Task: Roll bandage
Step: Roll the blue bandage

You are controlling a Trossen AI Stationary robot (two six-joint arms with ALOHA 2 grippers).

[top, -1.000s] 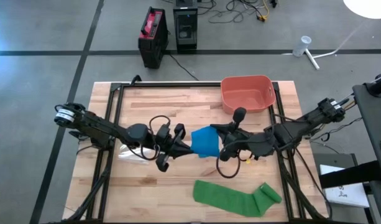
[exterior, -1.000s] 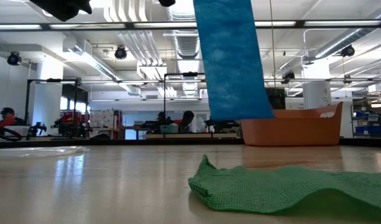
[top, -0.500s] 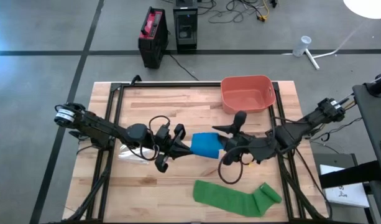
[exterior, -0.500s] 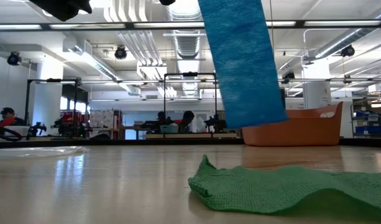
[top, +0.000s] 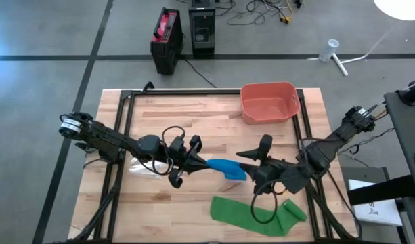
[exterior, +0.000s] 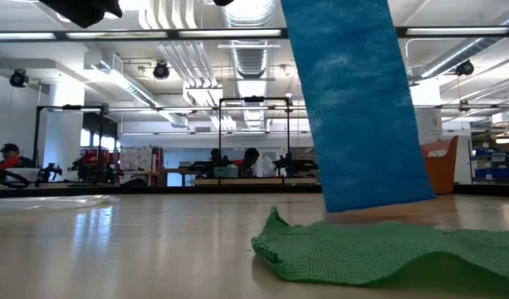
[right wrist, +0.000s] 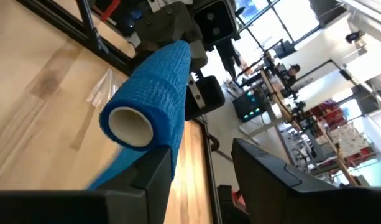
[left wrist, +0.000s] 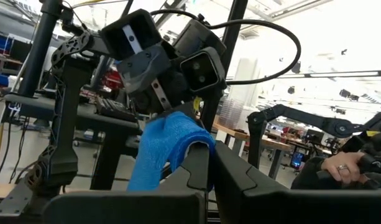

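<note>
The right gripper [top: 246,157] is opening and backing away from the blue bandage roll [top: 226,167], so the roll is hanging above mid-table from the clamped left gripper [top: 197,160] alone (probably a regrip before further rolling).

Bright blue, finely crinkled bandage [top: 225,167] between the pincers, with a pale cream core at the rolled end. Dark black left pincer [top: 195,160] and right pincer [top: 248,167], matte all over. Green woven cloth [top: 254,215] near the right pincer, open mesh weave. Salmon-orange tub [top: 269,102] well beyond the right pincer. Pale blond wood table [top: 166,108], streaked with darker grain, framed in black bars. Clear, glossy plastic wrapper [top: 143,167] just beside the left pincer.
</note>
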